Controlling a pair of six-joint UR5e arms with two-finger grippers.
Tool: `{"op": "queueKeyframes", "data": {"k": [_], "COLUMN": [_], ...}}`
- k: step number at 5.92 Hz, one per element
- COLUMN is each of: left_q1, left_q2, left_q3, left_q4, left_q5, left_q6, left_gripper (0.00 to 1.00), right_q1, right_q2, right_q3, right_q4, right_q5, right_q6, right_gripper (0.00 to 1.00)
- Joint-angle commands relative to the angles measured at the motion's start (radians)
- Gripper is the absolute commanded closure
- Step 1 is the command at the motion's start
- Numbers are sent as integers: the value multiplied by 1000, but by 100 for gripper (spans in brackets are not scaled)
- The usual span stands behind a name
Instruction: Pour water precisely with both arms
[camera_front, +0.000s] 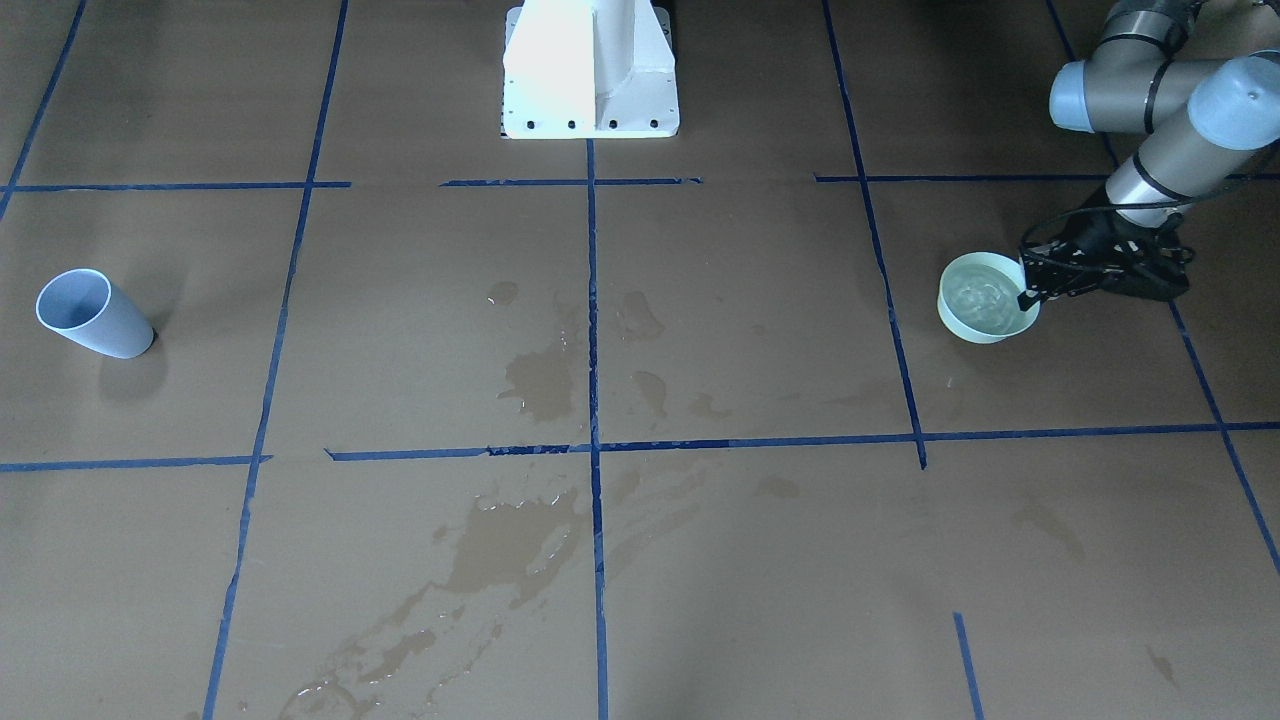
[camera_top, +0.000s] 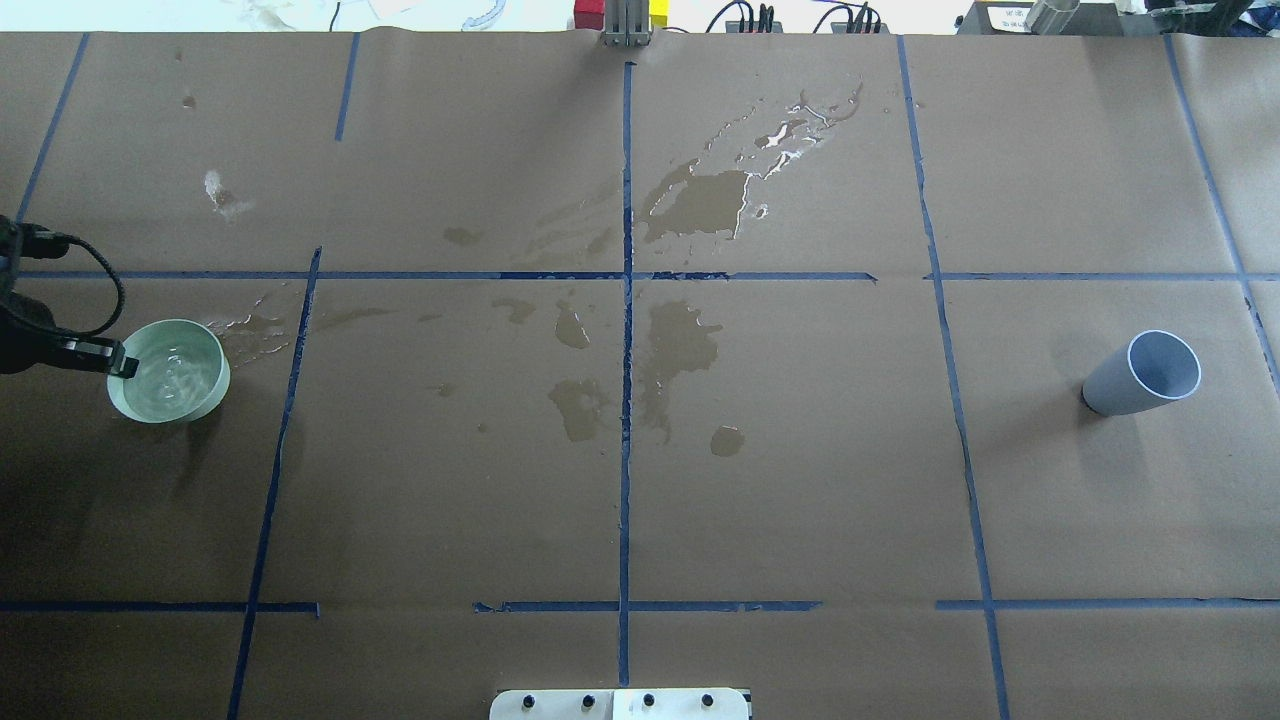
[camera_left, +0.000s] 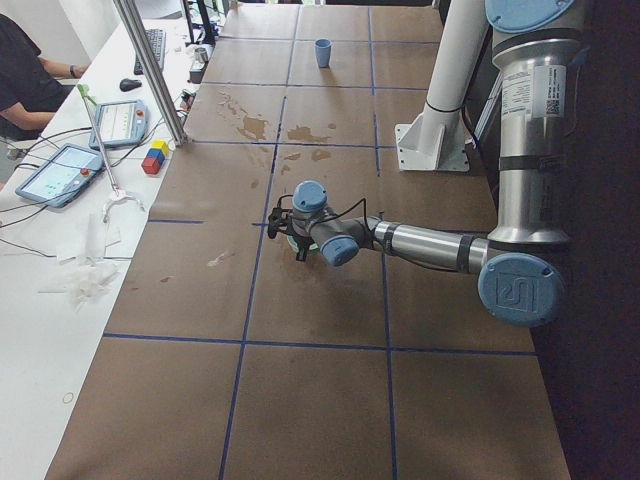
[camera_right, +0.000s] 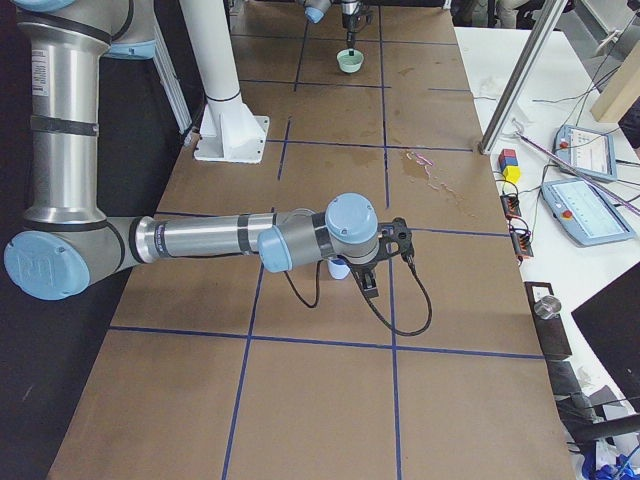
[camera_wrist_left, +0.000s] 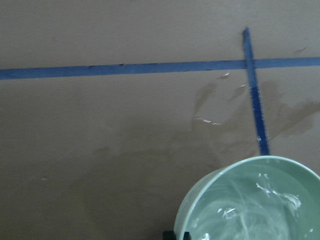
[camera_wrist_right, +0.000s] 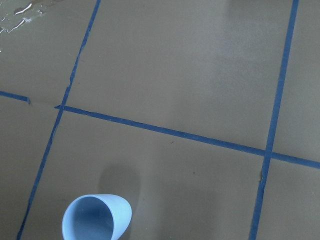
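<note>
Two cups stand on the tabletop (camera_top: 800, 480). The one mint-green cup (camera_top: 160, 395), at 9 o'clock in the overhead view, holds the water (camera_top: 178, 368). The left tool (camera_top: 124, 368) pinches its rim at 9 o'clock. The one blue cup (camera_top: 1145, 372), at 3 o'clock, looks empty. The right tool (camera_right: 372, 272) hangs near it; whether it is spread or pressed together, I cannot tell.

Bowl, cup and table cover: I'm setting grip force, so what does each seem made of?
Bowl: likely plastic, pale green, smooth with a slight sheen. The signs are its thin, even rim and opaque wall.
Cup: probably plastic too, light blue and matte, with a thin wall and no glare.
Table cover: looks like brown paper, matte. The wet patches have darkened as if soaked in.
</note>
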Motion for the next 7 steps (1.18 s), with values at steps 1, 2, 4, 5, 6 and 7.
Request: {"op": "queueKeyframes", "data": {"k": [1, 2, 4, 5, 6, 7], "left_q1": [-34, -38, -62, -62, -64, -64], "left_q2": [28, 30, 30, 30, 30, 30], "left_q3": [125, 154, 156, 161, 165, 166], "left_q4": [-155, -188, -188, -188, -188, -188], "left_q5": [-57, -67, -69, -69, -69, -67], "left_q6": [31, 31, 34, 34, 32, 32], "left_gripper": [100, 100, 97, 88, 74, 54], "right_q1": [0, 0, 0, 0, 0, 0], "right_q2": [-1, -1, -3, -1, -3, -4], "right_q3": [7, 8, 8, 8, 8, 8], "right_q4": [-1, 1, 1, 1, -1, 1], "right_q5": [0, 0, 0, 0, 0, 0], "right_q6": [0, 0, 0, 0, 0, 0], "right_gripper": [0, 0, 0, 0, 0, 0]}}
